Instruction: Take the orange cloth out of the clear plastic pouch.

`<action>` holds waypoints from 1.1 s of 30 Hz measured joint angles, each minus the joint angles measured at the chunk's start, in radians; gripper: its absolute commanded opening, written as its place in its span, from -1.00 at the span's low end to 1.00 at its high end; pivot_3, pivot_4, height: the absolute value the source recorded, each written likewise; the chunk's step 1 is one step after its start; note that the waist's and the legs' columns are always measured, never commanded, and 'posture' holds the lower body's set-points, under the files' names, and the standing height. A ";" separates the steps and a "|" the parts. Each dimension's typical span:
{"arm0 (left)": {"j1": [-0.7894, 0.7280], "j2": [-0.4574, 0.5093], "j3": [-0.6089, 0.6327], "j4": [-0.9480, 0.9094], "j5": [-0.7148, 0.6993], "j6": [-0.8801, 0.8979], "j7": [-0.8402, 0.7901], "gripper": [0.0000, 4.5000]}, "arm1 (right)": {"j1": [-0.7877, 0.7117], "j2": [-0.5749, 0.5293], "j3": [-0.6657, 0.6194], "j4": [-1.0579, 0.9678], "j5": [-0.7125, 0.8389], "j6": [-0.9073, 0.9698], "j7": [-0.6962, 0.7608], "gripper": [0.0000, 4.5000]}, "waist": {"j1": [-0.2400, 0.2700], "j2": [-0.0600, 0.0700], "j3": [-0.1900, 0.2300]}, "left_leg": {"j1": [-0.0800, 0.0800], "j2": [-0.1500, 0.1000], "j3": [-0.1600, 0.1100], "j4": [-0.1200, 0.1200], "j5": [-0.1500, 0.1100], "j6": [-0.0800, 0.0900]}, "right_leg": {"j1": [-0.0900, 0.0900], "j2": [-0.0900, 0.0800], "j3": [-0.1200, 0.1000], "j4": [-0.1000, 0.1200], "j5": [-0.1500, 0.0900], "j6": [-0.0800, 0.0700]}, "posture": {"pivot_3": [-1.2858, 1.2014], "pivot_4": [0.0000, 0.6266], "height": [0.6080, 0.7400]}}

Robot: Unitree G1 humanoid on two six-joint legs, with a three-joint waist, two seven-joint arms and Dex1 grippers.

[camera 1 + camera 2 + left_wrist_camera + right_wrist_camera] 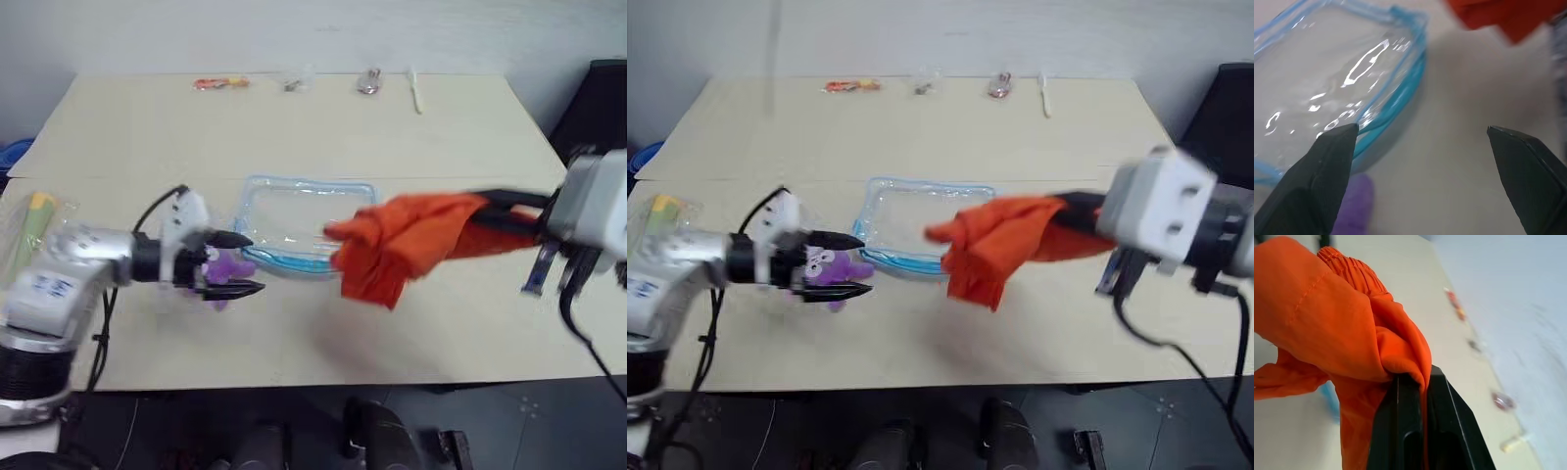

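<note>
Right gripper [1413,382], jaws pressed together, is pinching one soft, crumpled orange cloth [407,243], which is hanging clear of the table, just beside the pouch's right end. Left gripper [240,264], jaws spread, is gripping nothing by the pouch's left end. One glossy clear plastic pouch [294,227], blue-rimmed, is lying flat; one purple plush toy [227,266] beside it.

The purple plush toy [227,266] is partly hidden behind the left gripper [242,264]; four small items along the far edge of the table [294,137] are too small to identify; the orange cloth [402,243] covers the right gripper's fingertips and the near right corner of the clear plastic pouch [294,220]; a bagged object [34,223] is cut off at the left border.
</note>
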 measured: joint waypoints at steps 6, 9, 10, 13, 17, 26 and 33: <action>-0.273 -0.187 -0.091 0.078 -0.122 0.107 0.014 0.98 | 0.023 0.095 0.126 0.393 -0.299 -0.426 -0.151 -1.00 | -0.002 -0.001 -0.001 | 0.001 -0.002 -0.002 0.001 0.000 0.000 | 0.010 0.002 -0.003 -0.006 0.001 0.002 | 0.03 -0.52 1.00; -0.286 -0.265 -0.199 0.086 -0.086 0.066 0.023 0.98 | 0.127 0.159 0.205 0.573 -0.431 -0.602 -0.235 -1.00 | -0.009 0.000 0.000 | -0.001 -0.001 -0.001 -0.001 0.000 0.000 | 0.006 0.002 -0.002 -0.006 0.001 0.002 | 0.03 -0.52 1.00; -0.289 -0.285 -0.221 0.093 -0.076 0.054 0.025 0.98 | 0.161 0.165 0.230 0.630 -0.478 -0.660 -0.264 -1.00 | -0.009 0.002 0.001 | -0.001 -0.001 0.000 -0.002 0.000 0.000 | 0.005 0.002 -0.002 -0.006 0.001 0.002 | 0.03 -0.52 1.00; -0.313 -0.311 -0.239 0.131 -0.063 0.033 0.029 0.98 | 0.204 0.165 0.269 0.730 -0.578 -0.798 -0.332 -1.00 | -0.012 0.004 0.002 | -0.001 -0.001 0.001 -0.002 0.002 -0.001 | 0.002 0.002 0.000 -0.003 0.001 0.002 | 0.03 -0.52 1.00; -0.363 -0.334 -0.239 0.160 -0.065 0.021 0.027 0.98 | 0.235 0.097 0.279 0.818 -0.696 -0.989 -0.432 -1.00 | -0.015 0.005 0.001 | 0.000 0.000 0.001 -0.001 0.002 -0.001 | 0.002 0.002 0.001 -0.002 0.001 0.002 | 0.03 -0.52 1.00; -0.360 -0.306 -0.218 0.164 -0.066 0.016 0.006 0.99 | 0.276 0.000 0.280 0.959 -0.756 -1.218 -0.484 -0.90 | -0.009 0.005 0.001 | 0.000 0.002 -0.001 -0.001 0.003 0.000 | 0.003 0.001 0.001 -0.003 0.001 0.002 | 0.03 -0.52 1.00; -0.344 -0.301 -0.218 0.163 -0.064 -0.007 0.002 1.00 | 0.316 -0.009 0.282 0.959 -0.682 -1.223 -0.421 0.07 | -0.007 0.005 0.001 | 0.000 0.003 -0.002 -0.001 0.003 0.000 | 0.004 0.001 0.001 -0.003 0.001 0.002 | 0.03 -0.52 1.00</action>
